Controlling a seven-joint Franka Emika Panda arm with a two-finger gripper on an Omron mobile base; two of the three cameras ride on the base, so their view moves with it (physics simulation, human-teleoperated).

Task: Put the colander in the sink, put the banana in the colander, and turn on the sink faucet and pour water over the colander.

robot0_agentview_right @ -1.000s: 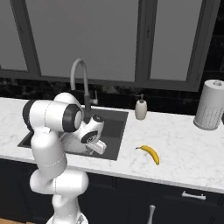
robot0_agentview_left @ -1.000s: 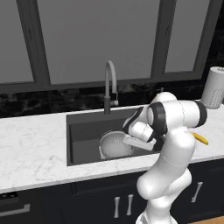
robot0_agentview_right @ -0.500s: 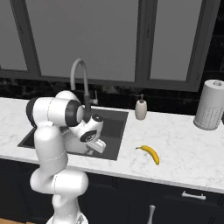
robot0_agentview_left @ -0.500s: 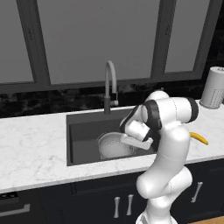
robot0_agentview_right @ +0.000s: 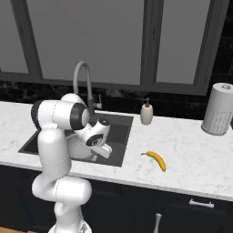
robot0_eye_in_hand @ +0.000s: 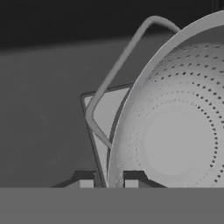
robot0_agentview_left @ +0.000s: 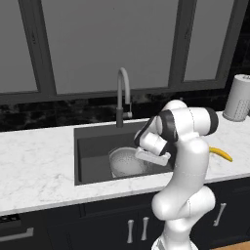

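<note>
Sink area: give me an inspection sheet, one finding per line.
Surface: white marble counter around the dark sink.
Job's things: colander sits in the sink; banana lies on the counter, right of the sink; sink faucet shows no water.
Clutter: soap dispenser, white dotted cylinder.
Grippers: gripper open around the colander's rim.
Cables: nothing seen.
Surroundings: dark windows, dark cabinets below.

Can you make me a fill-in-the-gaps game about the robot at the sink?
1. The colander sits inside the ____.
2. The banana lies on the ____ counter.
3. The robot's fingers are open around the colander's ____.
4. The faucet stands ____ the sink.

Missing words: sink; white marble; rim; behind
</note>
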